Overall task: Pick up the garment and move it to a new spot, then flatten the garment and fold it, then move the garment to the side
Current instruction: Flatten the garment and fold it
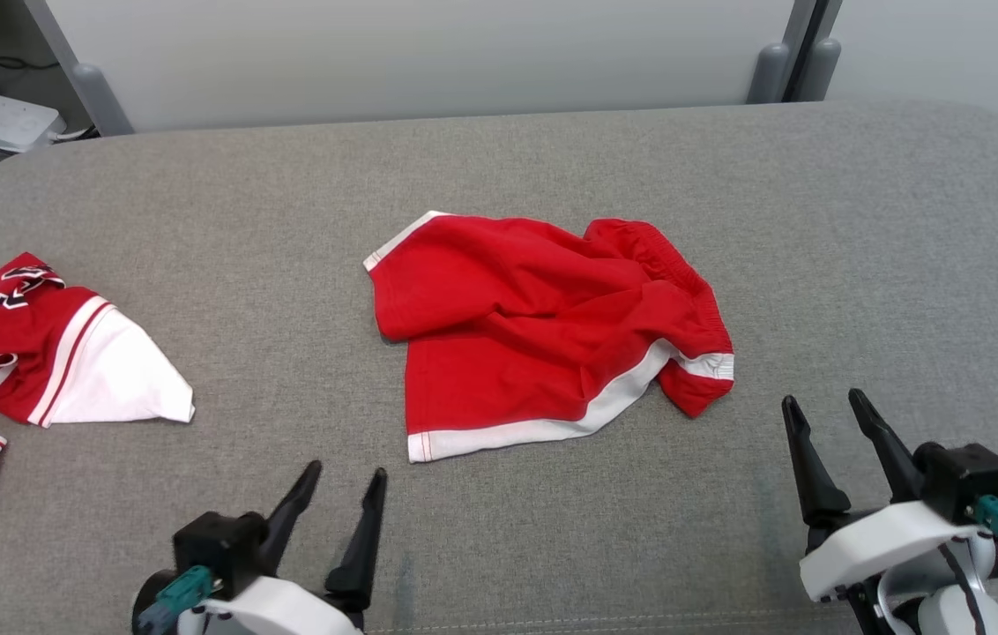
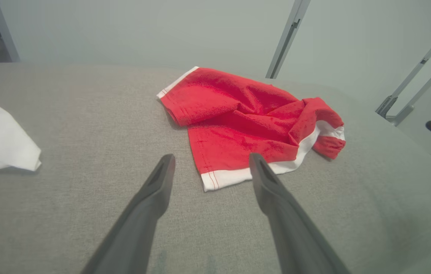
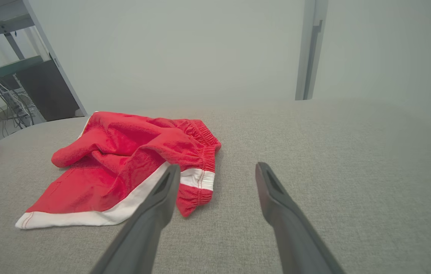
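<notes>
At the middle of the grey fabric worktop [image 1: 552, 150], crumpled red shorts [image 1: 534, 326] with white trim, lying in a loose heap, touched by nothing — left pincer [image 1: 346, 470] and right pincer [image 1: 822, 399] both spread wide and empty, poised near the front edge, one on either side. Likely trouble from here: pinching only the top fold, with the heap dragged or dropped as a result, or reaching by mistake for the red-and-white jersey [image 1: 40, 353] at the far left — similar colours, easy confusion. No box, bin or basket among these things.
</notes>
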### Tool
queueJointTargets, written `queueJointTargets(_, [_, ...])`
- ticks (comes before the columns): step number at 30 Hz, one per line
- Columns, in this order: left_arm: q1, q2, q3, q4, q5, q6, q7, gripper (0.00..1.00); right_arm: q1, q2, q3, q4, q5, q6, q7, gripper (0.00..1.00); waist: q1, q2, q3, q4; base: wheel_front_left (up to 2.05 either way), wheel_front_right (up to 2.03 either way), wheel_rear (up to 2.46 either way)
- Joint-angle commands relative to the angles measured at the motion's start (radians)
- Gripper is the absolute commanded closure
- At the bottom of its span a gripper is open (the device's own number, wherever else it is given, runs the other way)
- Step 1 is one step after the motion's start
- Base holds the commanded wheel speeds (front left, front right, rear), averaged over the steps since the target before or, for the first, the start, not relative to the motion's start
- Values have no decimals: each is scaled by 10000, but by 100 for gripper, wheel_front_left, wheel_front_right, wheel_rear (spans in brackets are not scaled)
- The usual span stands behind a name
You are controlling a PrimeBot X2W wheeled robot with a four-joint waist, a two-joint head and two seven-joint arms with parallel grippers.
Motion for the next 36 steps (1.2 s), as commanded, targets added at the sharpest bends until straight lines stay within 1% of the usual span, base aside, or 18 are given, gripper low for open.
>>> queueJointTargets(1, [-669,82,154,-43,-2,-195,159,0,-556,-238,328,-126,160,44,96,0,0,0,160,34,0,0,0])
queueJointTargets(6, [-1365,-232,-434,872,-344,-895,911,0,-1330,-693,894,409,601,44,580,0,0,0,622,80,0,0,0])
queueJointTargets(11, [-2094,-589,-592,1787,-587,-1264,1190,0,-2011,-1039,1430,1000,938,44,793,0,0,0,1052,123,0,0,0])
queueJointTargets(15, [-2641,-769,-650,2423,-678,-1546,1239,0,-2392,-1179,1721,1391,1152,44,807,0,0,0,1337,145,0,0,0])
queueJointTargets(21, [-3381,-896,-601,3384,-812,-1855,1292,0,-2955,-1266,2233,1921,1487,44,814,0,0,0,1684,74,0,0,0])
queueJointTargets(23, [-3490,-919,-597,3523,-828,-1894,1298,0,-3055,-1290,2324,2018,1529,44,830,0,0,0,1737,71,0,0,0])
queueJointTargets(31, [-4001,-1183,-691,4379,-1052,-2280,1396,0,-3641,-1332,2893,2638,1876,44,730,0,0,0,1970,59,0,0,0])
queueJointTargets(36, [-4222,-1315,-718,4789,-1200,-2412,1506,0,-3874,-1342,3095,2944,2040,44,671,0,0,0,2025,57,0,0,0])
